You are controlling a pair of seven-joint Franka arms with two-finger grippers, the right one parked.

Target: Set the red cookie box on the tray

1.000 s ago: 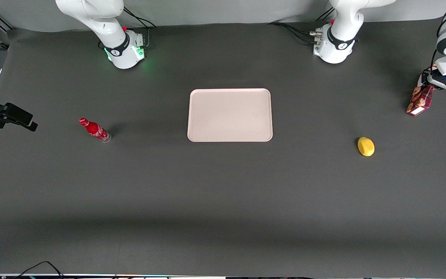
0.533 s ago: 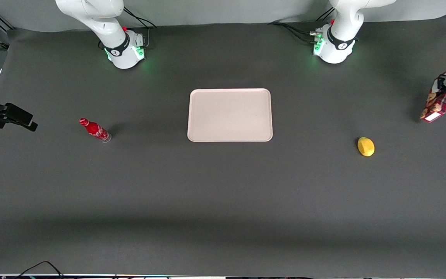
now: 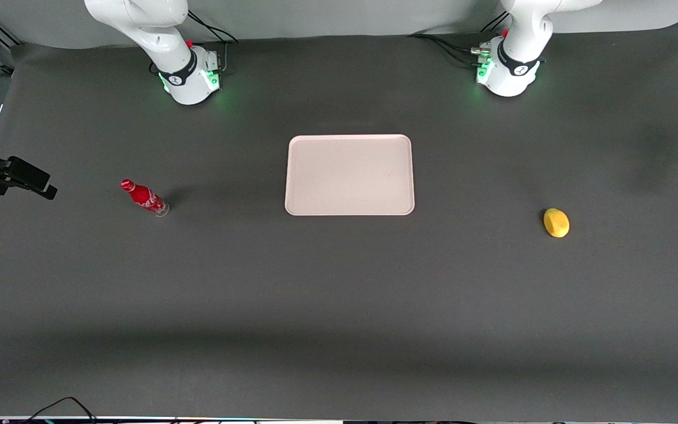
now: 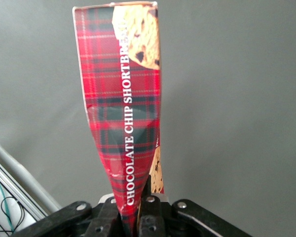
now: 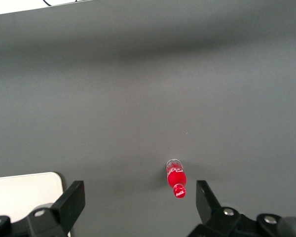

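The red cookie box [image 4: 123,113], dark-red tartan with cookie pictures, is pinched at one end between my left gripper's fingers [image 4: 133,217]; it sticks out away from the jaws over the grey table. The gripper is shut on the box, and the carton is squeezed narrow at the grip. Gripper and box are off the front view but for a small tip of the box, past the working arm's end of the table. The tray [image 3: 349,175], pale pinkish-white with nothing on it, lies at the table's middle. A corner of the tray also shows in the right wrist view [image 5: 19,197].
A small red soda bottle [image 3: 145,198] stands toward the parked arm's end, also in the right wrist view [image 5: 176,180]. A yellow lemon-like object [image 3: 556,222] lies toward the working arm's end, nearer the camera than the tray. A metal rail and cables [image 4: 19,182] show beside the gripper.
My left gripper, still holding the cookie box, has moved sideways toward the working arm's end and out of the front view. Nothing else moved.
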